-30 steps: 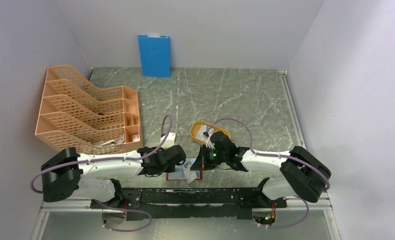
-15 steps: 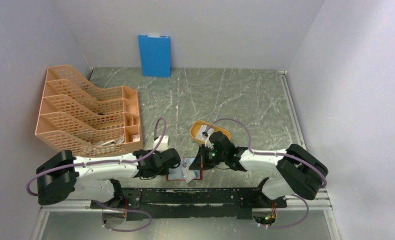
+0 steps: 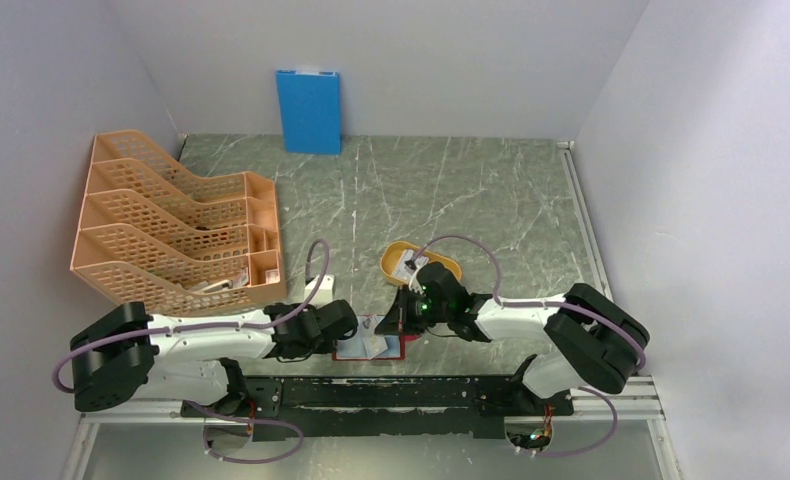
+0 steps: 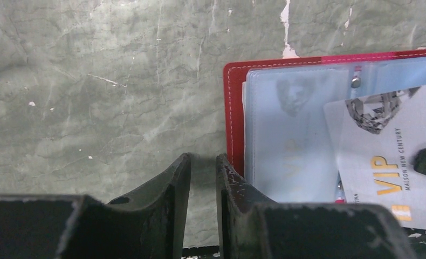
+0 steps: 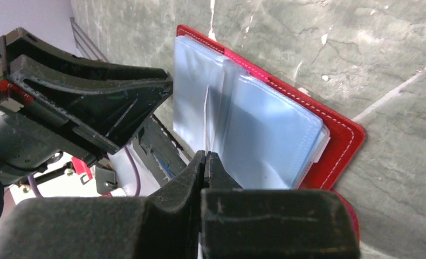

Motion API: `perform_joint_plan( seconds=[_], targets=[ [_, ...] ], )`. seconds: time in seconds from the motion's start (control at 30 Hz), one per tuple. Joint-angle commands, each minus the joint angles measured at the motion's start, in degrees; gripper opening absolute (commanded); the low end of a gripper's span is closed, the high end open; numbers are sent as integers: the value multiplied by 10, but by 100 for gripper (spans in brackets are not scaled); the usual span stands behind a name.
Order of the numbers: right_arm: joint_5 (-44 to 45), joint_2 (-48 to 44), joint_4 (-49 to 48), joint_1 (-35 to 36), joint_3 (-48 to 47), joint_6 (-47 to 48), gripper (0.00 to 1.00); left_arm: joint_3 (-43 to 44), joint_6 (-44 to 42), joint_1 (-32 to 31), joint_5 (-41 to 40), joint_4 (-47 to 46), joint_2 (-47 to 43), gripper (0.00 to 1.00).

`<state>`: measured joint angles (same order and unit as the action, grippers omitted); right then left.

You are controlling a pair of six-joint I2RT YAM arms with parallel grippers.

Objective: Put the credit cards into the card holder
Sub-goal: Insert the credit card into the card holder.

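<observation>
Card holder point(image 4: 233, 124) lies open and flat on table point(image 4: 92, 81) near front edge, clear pockets up. Credit card point(image 4: 378, 156) slanted across pockets, its edge pinched in right gripper point(image 5: 205, 155), fingers pressed together. Left gripper point(image 4: 203, 161) at holder's left rim, narrow gap, nothing between.

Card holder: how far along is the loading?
Done: card holder lies open; one card seems already sleeved. In hand: right pincer is shut on a VIP card over the sleeves; left pincer sits empty beside the red edge. Left: seat this card, then what look like more cards in the yellow tray.
</observation>
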<state>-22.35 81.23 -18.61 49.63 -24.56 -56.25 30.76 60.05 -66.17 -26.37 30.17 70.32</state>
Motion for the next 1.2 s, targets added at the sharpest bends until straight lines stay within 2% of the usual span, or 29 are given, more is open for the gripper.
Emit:
perform_joint_plan(
  seconds=[0.0,0.7,1.17],
  targets=[
    [23,17,-36,6,-3,-14,0,-22,7,3,32,-37,-8,28],
    [101,54,-107,34,39,-81,0,-73,13,3,74,-76,-46,22],
    [150,39,-114,38,67,-103,0,-79,14,3,79,-79,-49,21]
  ],
)
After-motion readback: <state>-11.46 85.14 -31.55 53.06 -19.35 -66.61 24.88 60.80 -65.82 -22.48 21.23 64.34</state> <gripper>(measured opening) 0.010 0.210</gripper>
